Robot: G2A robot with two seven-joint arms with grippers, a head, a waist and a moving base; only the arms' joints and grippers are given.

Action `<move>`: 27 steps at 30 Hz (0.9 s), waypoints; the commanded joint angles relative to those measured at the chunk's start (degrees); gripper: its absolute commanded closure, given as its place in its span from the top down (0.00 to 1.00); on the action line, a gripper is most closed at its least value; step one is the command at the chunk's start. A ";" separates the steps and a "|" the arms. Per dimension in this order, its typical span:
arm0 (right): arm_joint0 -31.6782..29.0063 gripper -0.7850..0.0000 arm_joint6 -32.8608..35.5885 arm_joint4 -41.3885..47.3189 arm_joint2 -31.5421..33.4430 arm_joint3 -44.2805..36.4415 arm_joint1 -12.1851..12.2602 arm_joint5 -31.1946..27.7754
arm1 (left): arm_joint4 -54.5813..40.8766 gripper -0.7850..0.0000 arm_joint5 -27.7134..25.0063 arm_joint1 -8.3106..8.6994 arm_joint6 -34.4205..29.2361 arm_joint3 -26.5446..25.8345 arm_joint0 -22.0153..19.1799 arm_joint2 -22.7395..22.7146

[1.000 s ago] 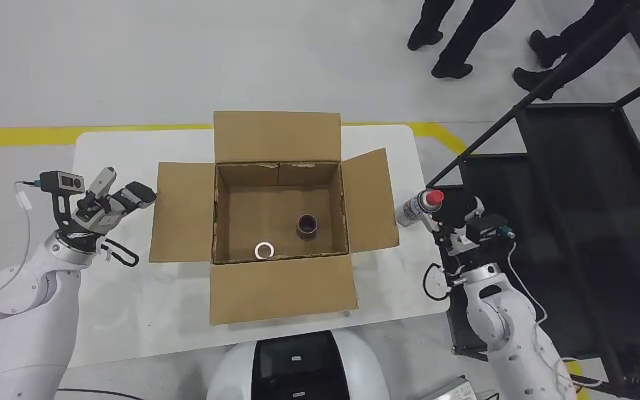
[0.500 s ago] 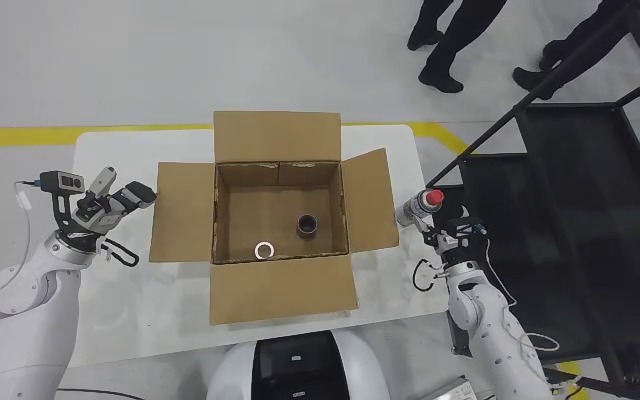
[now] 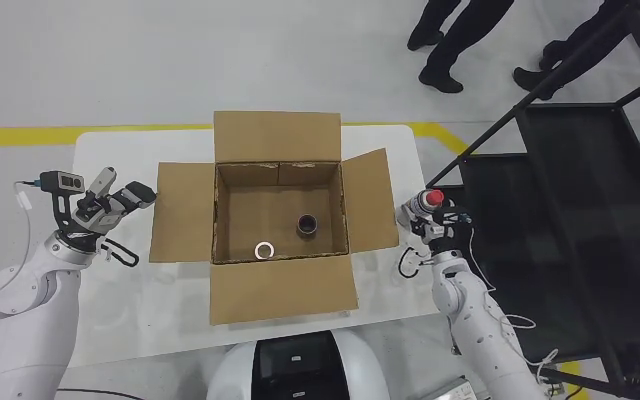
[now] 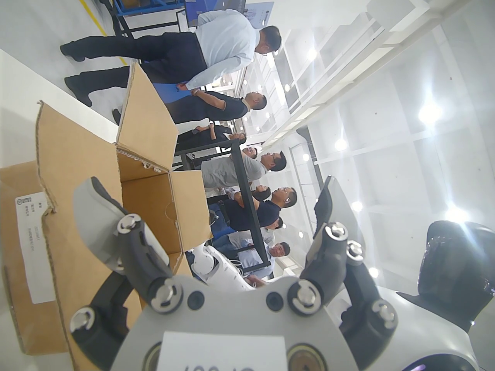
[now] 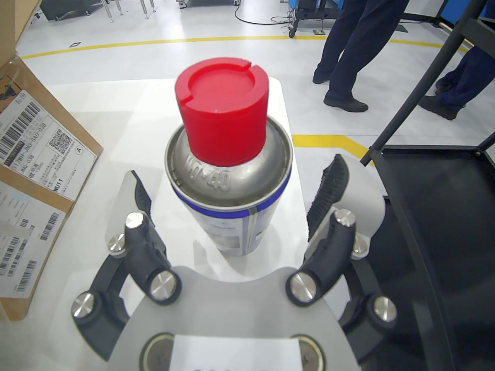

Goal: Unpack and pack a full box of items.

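White table (image 3: 120,300), yellow floor line (image 3: 100,130) behind, black rack (image 3: 560,200) to the right. Open box (image 3: 280,150) at centre. Can (image 5: 228,156) upright at right edge, between right gripper's (image 5: 236,175) spread jaws, untouched. Left gripper (image 4: 209,187) agape, empty, at left side.

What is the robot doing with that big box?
It is working on an open cardboard box in the middle of the table. Two small things lie inside: a dark round one and a white ring. The right gripper is open around a spray can with a red cap, which stands upright on the table beside the box; the fingers are not touching it. The left gripper is open and empty on the box's other side.
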 commanded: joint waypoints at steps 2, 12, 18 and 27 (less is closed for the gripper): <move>1.25 1.00 -0.55 0.53 -0.28 1.52 -0.27 1.34 | -0.13 1.00 0.00 0.00 -0.01 0.00 0.00 0.00; 3.73 0.45 -1.99 3.64 -2.26 4.31 -1.37 2.10 | -0.13 1.00 0.00 0.00 -0.01 0.00 0.00 0.00; 4.71 0.00 -2.94 4.91 -2.41 5.86 -1.68 1.00 | -0.13 1.00 0.00 0.00 -0.01 0.00 0.00 0.00; 3.29 0.00 -5.24 4.60 -1.11 2.38 -1.50 -1.56 | -0.13 1.00 0.00 0.00 -0.01 0.00 0.00 0.00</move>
